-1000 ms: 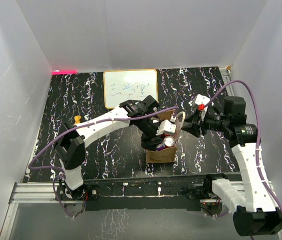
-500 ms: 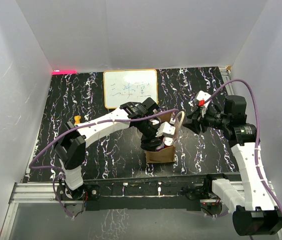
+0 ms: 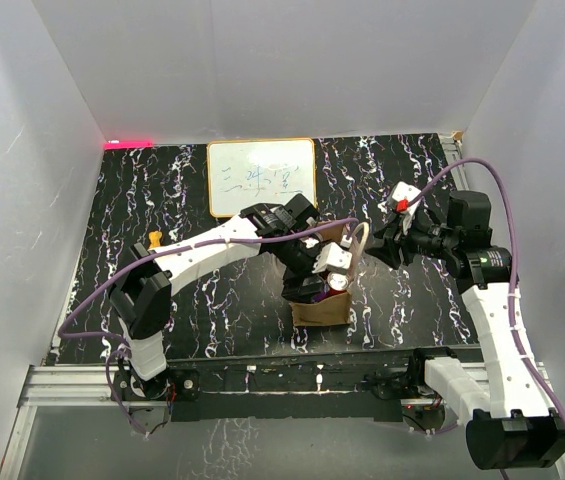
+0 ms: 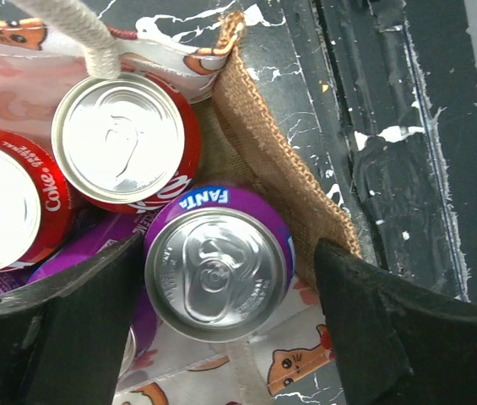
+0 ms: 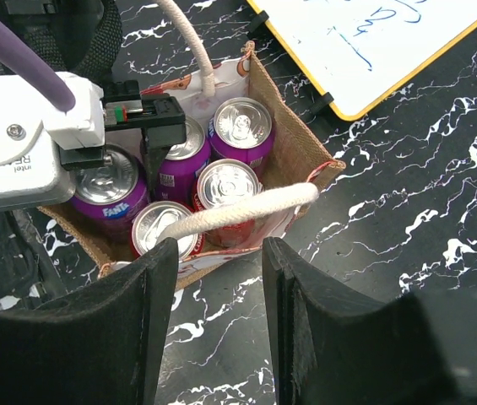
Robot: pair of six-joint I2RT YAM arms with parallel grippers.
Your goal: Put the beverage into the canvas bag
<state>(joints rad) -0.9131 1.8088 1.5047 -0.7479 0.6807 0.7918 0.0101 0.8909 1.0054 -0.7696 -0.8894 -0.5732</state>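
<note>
The canvas bag (image 3: 322, 310) stands near the table's front edge, with its burlap wall (image 4: 259, 143) and its cat-print side in view. Several cans stand upright inside it. The beverage, a purple Fanta can (image 4: 219, 274), stands in the bag's corner. My left gripper (image 4: 228, 253) hangs over it, open, with a gap showing at the right finger. My right gripper (image 5: 219, 249) is open to the right of the bag. One cream handle (image 5: 238, 209) arches just beyond its fingertips, not pinched.
Red Coke cans (image 4: 124, 139) and more purple cans (image 5: 242, 126) fill the rest of the bag. A yellow-framed whiteboard (image 3: 262, 177) lies behind the bag. The second handle (image 5: 192, 51) rises beside my left arm. The table's front rail (image 3: 292, 375) runs close in front of the bag.
My left jaws have spread wider around the purple can, which now stands in the bag. The right gripper has drawn slightly back from the bag.
</note>
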